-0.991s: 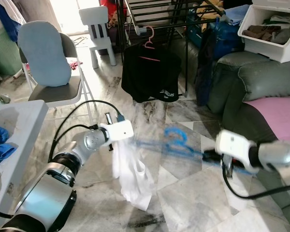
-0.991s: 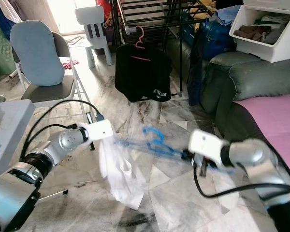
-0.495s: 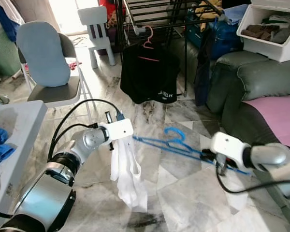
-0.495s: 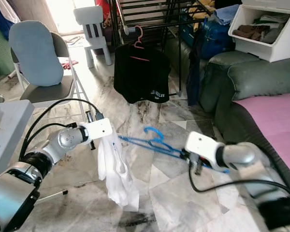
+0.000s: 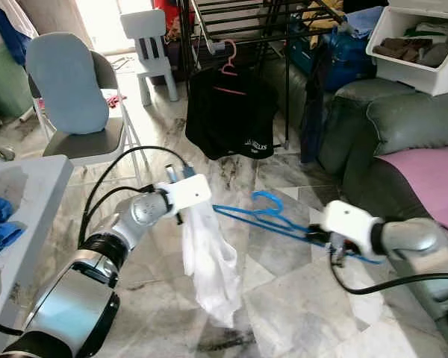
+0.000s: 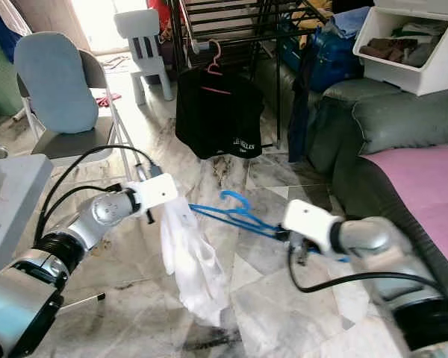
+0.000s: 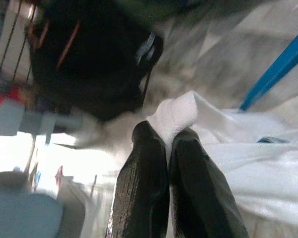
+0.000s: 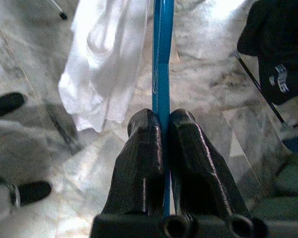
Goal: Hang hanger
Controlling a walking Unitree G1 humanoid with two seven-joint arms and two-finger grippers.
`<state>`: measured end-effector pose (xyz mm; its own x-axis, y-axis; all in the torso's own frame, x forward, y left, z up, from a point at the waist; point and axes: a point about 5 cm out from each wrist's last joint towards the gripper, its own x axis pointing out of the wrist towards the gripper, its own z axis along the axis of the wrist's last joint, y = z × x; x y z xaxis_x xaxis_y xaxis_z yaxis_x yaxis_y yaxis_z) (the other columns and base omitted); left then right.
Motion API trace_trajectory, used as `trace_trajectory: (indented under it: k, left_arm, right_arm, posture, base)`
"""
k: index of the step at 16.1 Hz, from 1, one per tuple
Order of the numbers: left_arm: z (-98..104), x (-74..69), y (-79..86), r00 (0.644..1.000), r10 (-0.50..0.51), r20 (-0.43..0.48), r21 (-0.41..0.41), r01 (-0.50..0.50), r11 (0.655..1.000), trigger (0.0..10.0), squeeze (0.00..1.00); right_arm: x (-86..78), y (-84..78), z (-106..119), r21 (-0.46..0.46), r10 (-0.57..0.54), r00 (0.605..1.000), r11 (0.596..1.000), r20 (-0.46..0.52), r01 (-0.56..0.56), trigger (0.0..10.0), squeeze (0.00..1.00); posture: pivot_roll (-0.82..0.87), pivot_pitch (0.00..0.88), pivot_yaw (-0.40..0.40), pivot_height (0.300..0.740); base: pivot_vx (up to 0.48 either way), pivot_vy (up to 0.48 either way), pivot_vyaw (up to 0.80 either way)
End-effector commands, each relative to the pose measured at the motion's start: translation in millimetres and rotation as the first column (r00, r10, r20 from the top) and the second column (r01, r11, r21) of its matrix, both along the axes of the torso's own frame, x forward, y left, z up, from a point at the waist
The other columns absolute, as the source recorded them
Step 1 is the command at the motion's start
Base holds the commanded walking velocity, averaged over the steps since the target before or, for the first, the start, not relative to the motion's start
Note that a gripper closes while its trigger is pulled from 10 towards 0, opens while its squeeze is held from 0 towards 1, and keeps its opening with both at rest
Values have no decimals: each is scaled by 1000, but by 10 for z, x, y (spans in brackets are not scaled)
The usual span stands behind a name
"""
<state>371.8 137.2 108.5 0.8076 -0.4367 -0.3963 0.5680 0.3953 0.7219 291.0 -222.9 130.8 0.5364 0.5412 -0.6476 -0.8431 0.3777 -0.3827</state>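
left claw (image 7: 161,144): I see matt black fingers (image 7: 139,183) with a fine ribbed texture, likely rubber or plastic.
right claw (image 8: 161,121): same matt black ribbed fingers, pinched on the hanger bar.
blue hanger (image 5: 265,216): smooth thin plastic, faint sheen.
white garment (image 5: 209,265): soft thin cloth, matt, creased, with a stitched hem in my left wrist view.
arms (image 5: 123,227): brushed silver metal, white glossy plastic wrist housings.
floor (image 5: 284,298): polished marble-look tiles, glossy, grey veined.
black shirt (image 5: 231,112): matt cloth on a pink plastic hanger.
sofa (image 5: 403,127): grey-green leather-like, slight shine.
folding chair (image 5: 78,138): metal frame, blue cloth cushion.
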Motion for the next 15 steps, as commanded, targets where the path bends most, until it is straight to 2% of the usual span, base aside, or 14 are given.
trace_trajectory:
  k: [1, 3, 7, 9, 15]
  left_arm:
    - [107, 81, 133, 995, 96, 24, -12, -96, 995, 10000, 0]
    - [125, 92, 117, 995, 101, 15, -33, -100, 994, 10000, 0]
    - [153, 93, 24, 998, 59, 19, -49, -58, 997, 10000, 0]
    - [275, 136, -3, 996, 65, 67, -98, -58, 994, 10000, 0]
    - [497, 223, 97, 981, 149, 125, -197, -122, 973, 10000, 0]
  right_arm:
    - [-14, -46, 128, 7, 12, 1000, 1000, 17, -12, 10000, 0]
    - [-36, -50, 183, 40, 13, 1000, 999, 5, -13, 10000, 0]
    - [-73, 0, 136, 69, 28, 999, 997, -25, -26, 10000, 0]
    - [-93, 107, 73, 110, 44, 998, 993, -54, -37, 10000, 0]
    - [-83, 204, -26, 141, 32, 997, 990, -67, -22, 10000, 0]
  posture:
    - [-130, 0, 91, 740]
    - [-137, 0, 101, 740]
    - [-134, 0, 106, 740]
    - [-128, 0, 110, 740]
    - [-121, 0, 115, 740]
  base:
    - [0, 0, 0]
    - [0, 0, 0]
    - [0, 0, 0]
    - [0, 0, 0]
    - [0, 0, 0]
